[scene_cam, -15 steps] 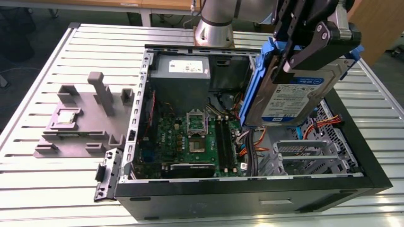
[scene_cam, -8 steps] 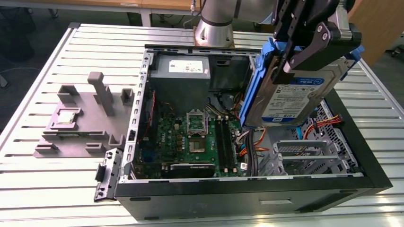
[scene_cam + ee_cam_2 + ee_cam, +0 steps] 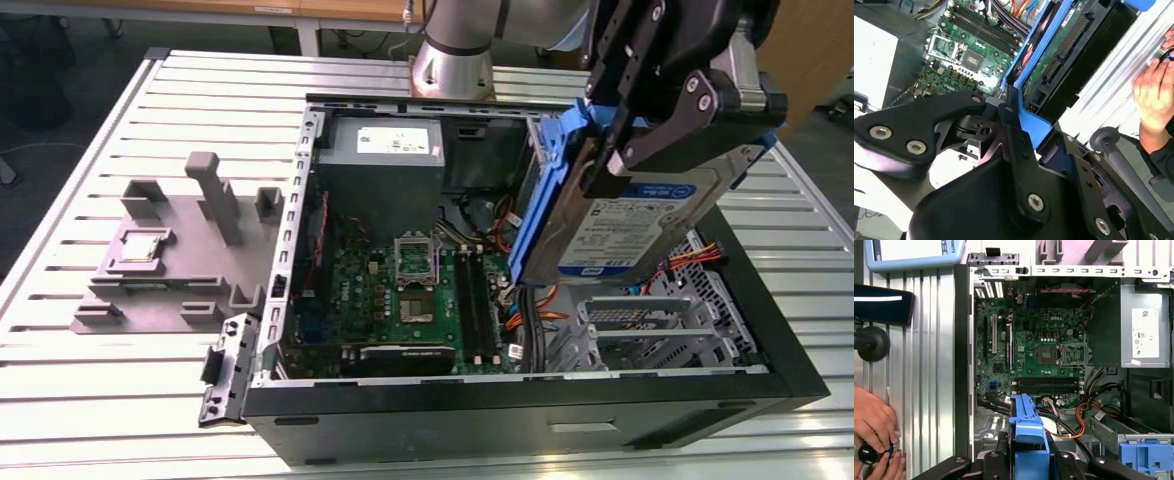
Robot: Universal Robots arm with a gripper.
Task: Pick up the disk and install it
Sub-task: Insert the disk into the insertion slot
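While the hand [image 3: 621, 165] is clenched tight on the disk [image 3: 627, 225], blue carrier and all, the drive hangs tilted on edge just above the open PC case [image 3: 534, 415], over its metal drive cage [image 3: 641, 325]. Deeper in the case you've got the motherboard [image 3: 400, 290], then the power supply [image 3: 387, 145]. Beside the case, a grey fixture [image 3: 174, 250] sits on the worktop [image 3: 120, 400].

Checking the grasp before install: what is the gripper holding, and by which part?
The gripper holds the disk by its upper end, clamped across the blue carrier.
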